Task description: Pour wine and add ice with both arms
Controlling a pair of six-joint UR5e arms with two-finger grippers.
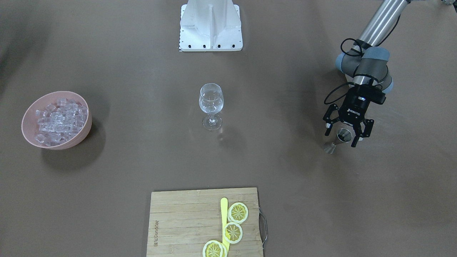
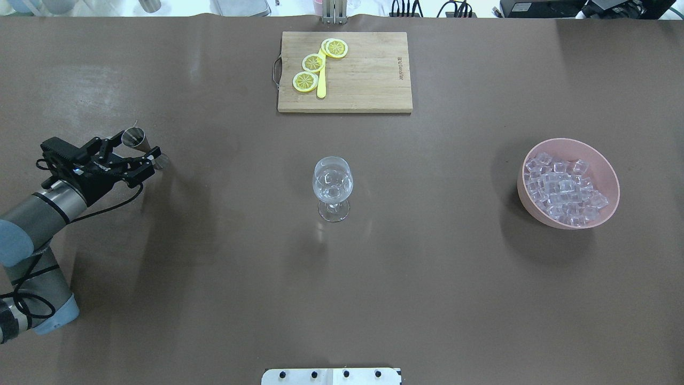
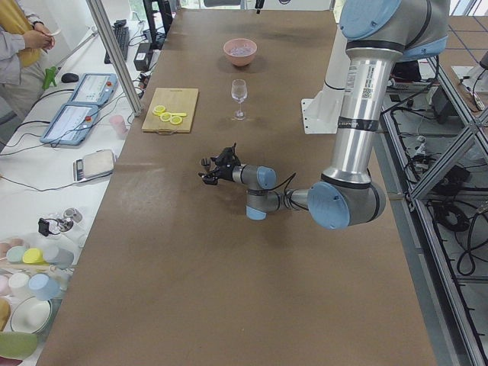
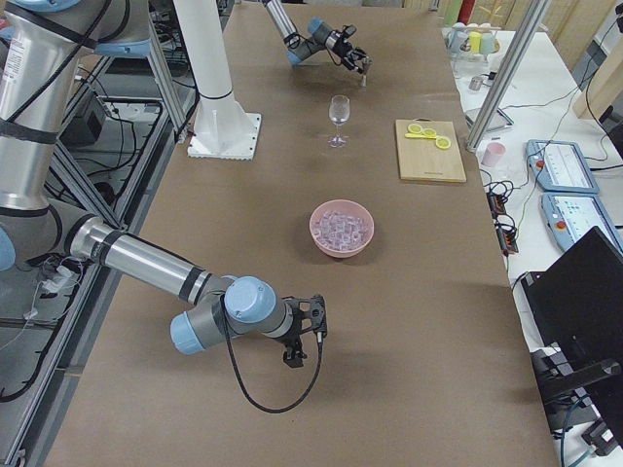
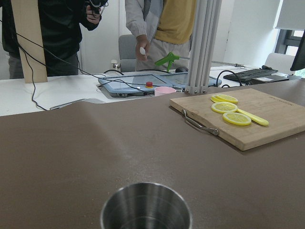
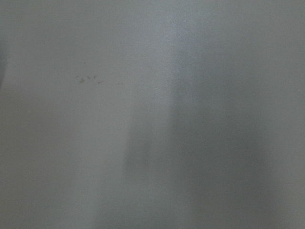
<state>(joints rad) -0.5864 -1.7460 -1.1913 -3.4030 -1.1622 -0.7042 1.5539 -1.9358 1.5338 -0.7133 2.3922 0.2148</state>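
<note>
My left gripper (image 1: 341,139) is open, with its jaws either side of a small steel jigger (image 1: 343,135) that stands on the table; it also shows in the overhead view (image 2: 140,147). The jigger's rim (image 5: 145,207) fills the bottom of the left wrist view. A clear wine glass (image 2: 332,184) stands mid-table with what look like clear cubes inside. A pink bowl (image 2: 606,182) at the right holds several ice cubes (image 2: 561,187). My right gripper (image 4: 307,336) hangs low over the table, near that view's camera; it is open. The right wrist view is blurred grey.
A wooden cutting board (image 2: 363,75) with four lemon slices (image 2: 313,62) and a yellow stick lies at the table's far edge. The white robot base (image 1: 210,25) stands at the near edge. People stand behind the far edge (image 5: 162,28).
</note>
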